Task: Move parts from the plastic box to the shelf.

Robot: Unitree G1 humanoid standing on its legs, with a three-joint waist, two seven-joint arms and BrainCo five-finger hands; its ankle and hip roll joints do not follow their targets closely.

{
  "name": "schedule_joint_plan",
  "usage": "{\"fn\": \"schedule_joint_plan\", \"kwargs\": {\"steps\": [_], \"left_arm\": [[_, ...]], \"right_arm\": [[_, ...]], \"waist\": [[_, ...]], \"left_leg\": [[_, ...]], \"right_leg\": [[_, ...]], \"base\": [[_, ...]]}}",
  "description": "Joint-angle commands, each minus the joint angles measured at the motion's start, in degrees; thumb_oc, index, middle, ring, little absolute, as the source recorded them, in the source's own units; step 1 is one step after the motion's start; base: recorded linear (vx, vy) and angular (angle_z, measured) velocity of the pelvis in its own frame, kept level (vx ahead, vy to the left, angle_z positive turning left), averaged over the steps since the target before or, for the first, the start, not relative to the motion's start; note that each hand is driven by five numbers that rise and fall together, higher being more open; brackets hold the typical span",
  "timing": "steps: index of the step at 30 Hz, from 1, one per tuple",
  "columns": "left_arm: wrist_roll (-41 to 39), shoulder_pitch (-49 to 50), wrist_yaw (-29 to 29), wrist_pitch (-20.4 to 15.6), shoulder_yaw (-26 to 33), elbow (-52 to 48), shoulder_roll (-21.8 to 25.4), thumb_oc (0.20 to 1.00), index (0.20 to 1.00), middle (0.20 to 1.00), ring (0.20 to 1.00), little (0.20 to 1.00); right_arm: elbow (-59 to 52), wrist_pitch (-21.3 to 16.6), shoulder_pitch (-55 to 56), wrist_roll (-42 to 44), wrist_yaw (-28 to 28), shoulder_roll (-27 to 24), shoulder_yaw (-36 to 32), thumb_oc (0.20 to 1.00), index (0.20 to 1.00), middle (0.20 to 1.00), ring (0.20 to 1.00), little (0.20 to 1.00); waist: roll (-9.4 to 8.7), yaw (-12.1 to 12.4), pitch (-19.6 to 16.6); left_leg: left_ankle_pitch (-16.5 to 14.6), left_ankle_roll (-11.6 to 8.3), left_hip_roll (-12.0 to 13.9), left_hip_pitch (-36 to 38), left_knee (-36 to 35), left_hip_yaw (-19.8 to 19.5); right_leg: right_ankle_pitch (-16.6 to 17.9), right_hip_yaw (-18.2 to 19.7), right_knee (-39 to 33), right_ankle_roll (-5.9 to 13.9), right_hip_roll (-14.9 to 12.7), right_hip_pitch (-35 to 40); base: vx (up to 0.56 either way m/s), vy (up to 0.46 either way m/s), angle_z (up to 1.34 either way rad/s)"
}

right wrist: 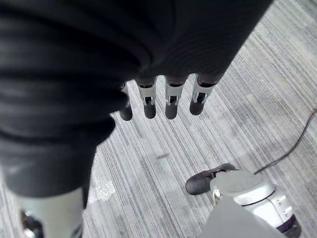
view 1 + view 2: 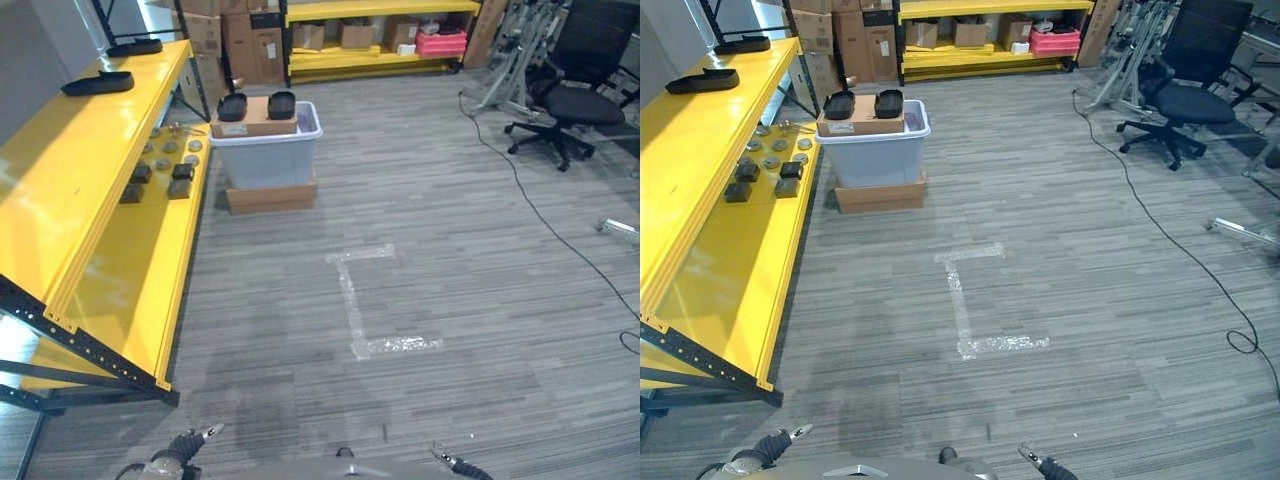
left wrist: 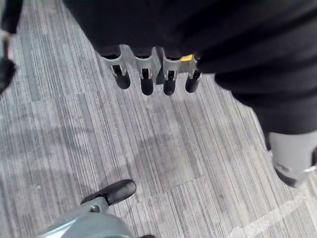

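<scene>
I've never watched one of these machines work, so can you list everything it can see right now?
plastic box: one, pale grey, on the floor by the shelf's far end, standing on a flat cardboard box
cardboard carton: one, brown, across the plastic box's top
black trays: two on the carton, two more on the shelf's upper level
shelf: one, yellow, along the left
parts: several, dark blocks and round grey pieces, on the shelf's lower level
tape marks: silvery, on the grey floor
office chair: one, black, far right
left hand: open, holding nothing
right hand: open, holding nothing
</scene>
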Motion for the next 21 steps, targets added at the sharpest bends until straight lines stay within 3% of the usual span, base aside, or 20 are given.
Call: {"fn": "schedule_joint_plan", "kwargs": {"steps": [1,15,21], "left_arm": [[0.15,-2.46,0.68,-1.82,0.59,1.99,-0.06,1.000,1.000,1.000,1.000,1.000],[1.37,-3.32,1.20,-2.03,-0.58,2.43,-0.66,1.000,1.000,1.000,1.000,1.000],[1.46,-4.35,1.19,-1.68,-0.61,1.91,-0.29,1.000,1.000,1.000,1.000,1.000]], "right_arm": [[2.58,-1.45,-1.24,-1.61,-0.77,-0.03,0.23,1.000,1.000,1.000,1.000,1.000],[1.76,-1.34,-4.08,-2.99,-1.10,-0.05,1.74,1.000,1.000,1.000,1.000,1.000],[1.70,-0.69,-5.10,-1.97,1.05,0.83,3.29,1.000,1.000,1.000,1.000,1.000]], "waist": [[-1.33,-0.06,-1.98],[-1.57,0.15,-0.10],[-1.34,0.56,0.92]], "left_leg": [[-1.82,-3.48,1.69,-1.13,1.43,-0.85],[-5.67,-1.73,-0.33,-4.85,8.36,-0.35],[-6.58,-0.55,-0.46,-4.65,8.71,-0.77]], "right_leg": [[-2.75,0.65,1.88,6.73,-5.44,1.44],[-3.67,1.93,7.57,8.12,-7.57,-1.78],[-3.76,3.92,17.08,9.12,-6.82,-6.35]], "base": [[0.05,-0.001,0.01],[0.02,0.061,-0.01],[0.06,0.051,-0.06]]}}
